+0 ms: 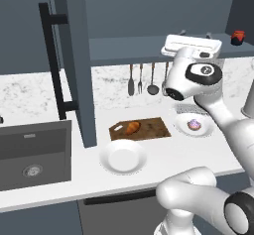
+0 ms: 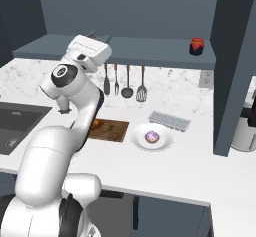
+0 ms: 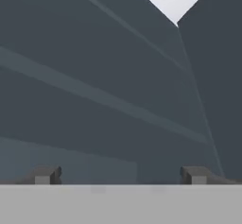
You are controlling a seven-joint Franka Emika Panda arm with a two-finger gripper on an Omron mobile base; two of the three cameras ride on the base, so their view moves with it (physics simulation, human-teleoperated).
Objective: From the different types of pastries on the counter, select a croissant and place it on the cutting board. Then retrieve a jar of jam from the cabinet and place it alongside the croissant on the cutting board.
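On white counter point(image 1: 163, 154): croissant point(image 1: 132, 127) on cutting board point(image 1: 155, 128) | cabinet point(image 1: 149, 11) open, jar of jam point(image 1: 238, 37) shelved | gripper point(image 3: 120, 176) jaws apart, empty

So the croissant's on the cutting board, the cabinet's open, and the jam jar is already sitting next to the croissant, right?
Not quite. The croissant is on the cutting board and the cabinet is open, but the jar of jam stands on the cabinet shelf, as the right base view shows.
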